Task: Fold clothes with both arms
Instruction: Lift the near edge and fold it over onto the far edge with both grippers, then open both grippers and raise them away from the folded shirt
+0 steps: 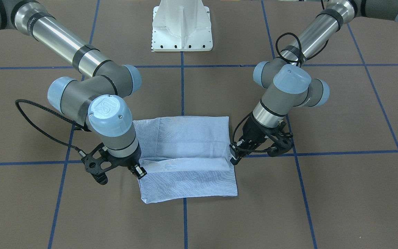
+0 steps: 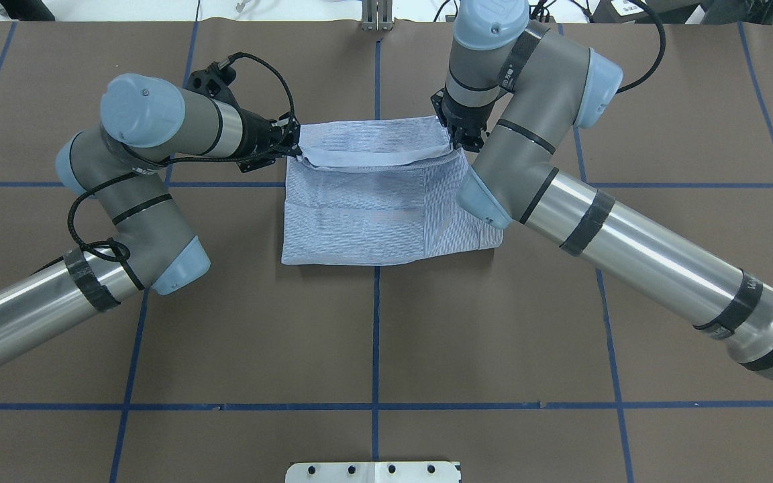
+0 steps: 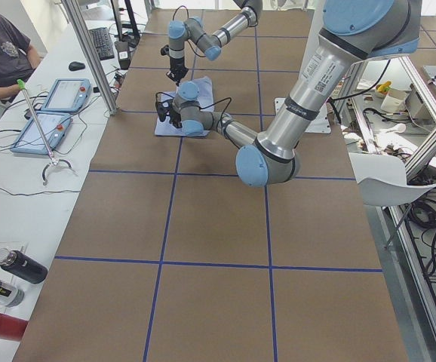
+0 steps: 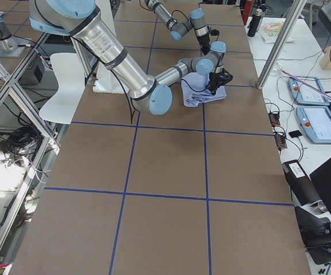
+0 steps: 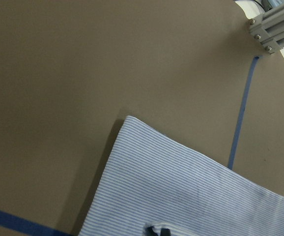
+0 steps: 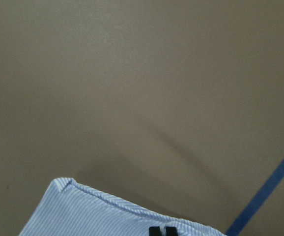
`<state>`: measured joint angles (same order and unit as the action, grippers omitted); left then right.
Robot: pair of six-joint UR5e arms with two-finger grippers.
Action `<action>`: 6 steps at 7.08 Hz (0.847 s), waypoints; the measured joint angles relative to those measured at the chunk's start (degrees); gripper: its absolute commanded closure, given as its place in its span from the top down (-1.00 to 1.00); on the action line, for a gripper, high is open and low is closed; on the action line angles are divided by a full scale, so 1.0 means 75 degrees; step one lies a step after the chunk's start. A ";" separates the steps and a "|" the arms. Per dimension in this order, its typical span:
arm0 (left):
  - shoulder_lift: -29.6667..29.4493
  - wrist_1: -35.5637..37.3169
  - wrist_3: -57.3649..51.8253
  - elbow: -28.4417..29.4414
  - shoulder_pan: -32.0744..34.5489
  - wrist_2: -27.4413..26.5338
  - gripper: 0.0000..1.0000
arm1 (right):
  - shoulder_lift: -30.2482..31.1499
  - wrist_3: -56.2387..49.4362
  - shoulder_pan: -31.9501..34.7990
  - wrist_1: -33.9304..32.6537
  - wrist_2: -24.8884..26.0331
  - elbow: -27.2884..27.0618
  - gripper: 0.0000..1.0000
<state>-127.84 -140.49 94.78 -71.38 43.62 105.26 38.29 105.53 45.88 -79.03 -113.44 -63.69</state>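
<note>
Light blue, finely striped cloth: the shirt point(image 1: 185, 138) lies folded into a rough rectangle on the brown worktop point(image 1: 340, 193). It sits midway between the worktop's two ends, nearer the edge opposite the white pedestal point(image 1: 182, 27) than the pedestal itself, and it straddles a crossing of blue tape lines point(image 2: 376, 335). A raised edge of cloth runs straight across the shirt from one side to the other, with striped cloth on both sides of it. The left tool point(image 1: 234, 158) grips one end of this raised edge, at the shirt's side toward the worktop's left end, jaws closed on the cloth. The right tool point(image 1: 139, 172) grips the other end, also clamped narrow on the cloth. In the right wrist view two dark fingertips point(image 6: 156, 231) sit close together at a stitched hem. In the left wrist view only a dark tip shows at the bottom against the stripes. The light blue cap point(image 1: 108, 108) on the right arm point(image 1: 64, 41) carries a moulded emblem that reads UR. Pale lettering point(image 2: 752, 290) on a dark band of that arm is too small to read. The left arm point(image 1: 309, 34) reaches in from the other side.
</note>
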 measured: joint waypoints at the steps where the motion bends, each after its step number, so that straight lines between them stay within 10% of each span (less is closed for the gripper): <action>1: -0.0133 -0.0097 -0.0323 0.0312 0.0105 -0.0223 0.19 | -0.0285 -0.0047 0.0134 0.0193 -0.0079 0.0490 1.00; 6: 0.0287 -0.0136 -0.0970 -0.0328 0.0443 -0.0029 0.21 | -0.0103 -0.0490 0.0582 0.0307 -0.0485 0.0056 1.00</action>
<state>-125.68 -141.51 87.51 -73.85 46.95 105.04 37.52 101.86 50.24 -76.73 -117.08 -63.27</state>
